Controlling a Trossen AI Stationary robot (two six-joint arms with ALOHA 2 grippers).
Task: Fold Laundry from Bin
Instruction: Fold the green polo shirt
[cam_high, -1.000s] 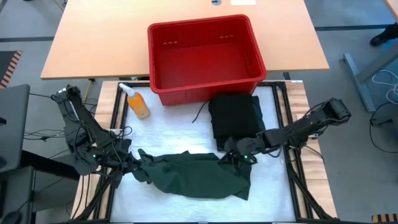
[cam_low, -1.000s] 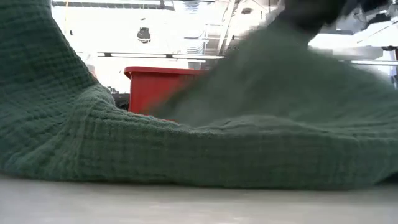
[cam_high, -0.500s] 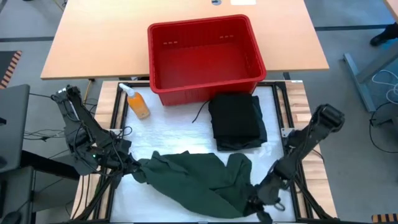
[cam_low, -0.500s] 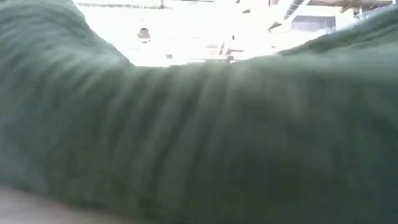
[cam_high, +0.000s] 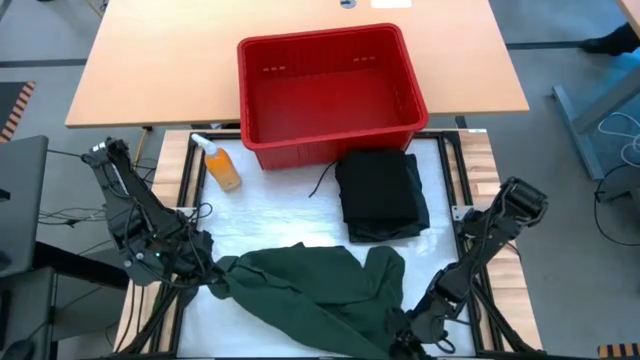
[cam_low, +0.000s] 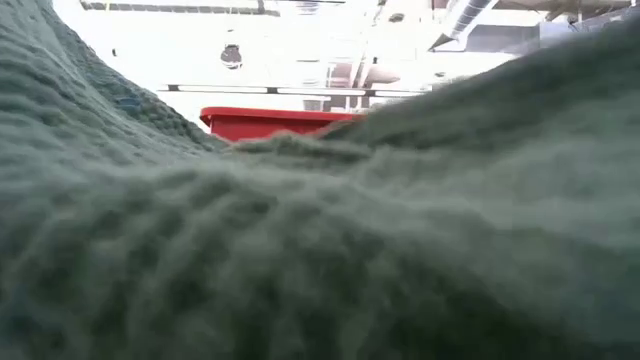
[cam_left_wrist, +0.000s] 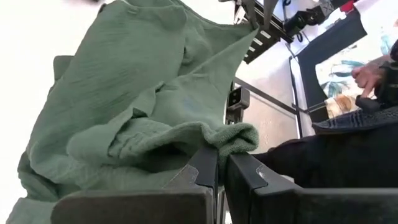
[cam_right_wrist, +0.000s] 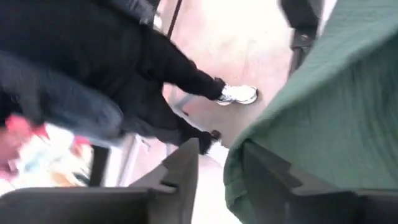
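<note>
Since the earliest frame, the right arm had swung from beside the folded black garment to the near right corner of the desk, drawing that end of the green shirt toward the near edge; the left arm had kept its place.

Left tool (cam_high: 205, 275): high over the desk's near left part, its arm folded back to the left edge. Its fingers (cam_left_wrist: 205, 168) were pressed together on a bunched fold of the green shirt (cam_high: 310, 290).

Right tool (cam_high: 415, 335): at the desk's near right corner, the arm stretched down from its base at the right edge in a long diagonal. In the right wrist view its two fingers (cam_right_wrist: 180, 171) stood apart, with the hem of the shirt lying between them beside one finger; whether the cloth was still gripped could not be told.

Green shirt: spread in loose folds across the near half of the white desk (cam_high: 280, 215) surface, between the two tools, and filling most of the low view.

Folded black garment (cam_high: 380, 195): flat on the desk, just in front of the bin.

Bin (cam_high: 325, 95): red, at the desk's far side, nothing visible inside.

Orange bottle (cam_high: 218, 163): lying left of the bin's front corner.

A person showed beyond the desk in both wrist views.
</note>
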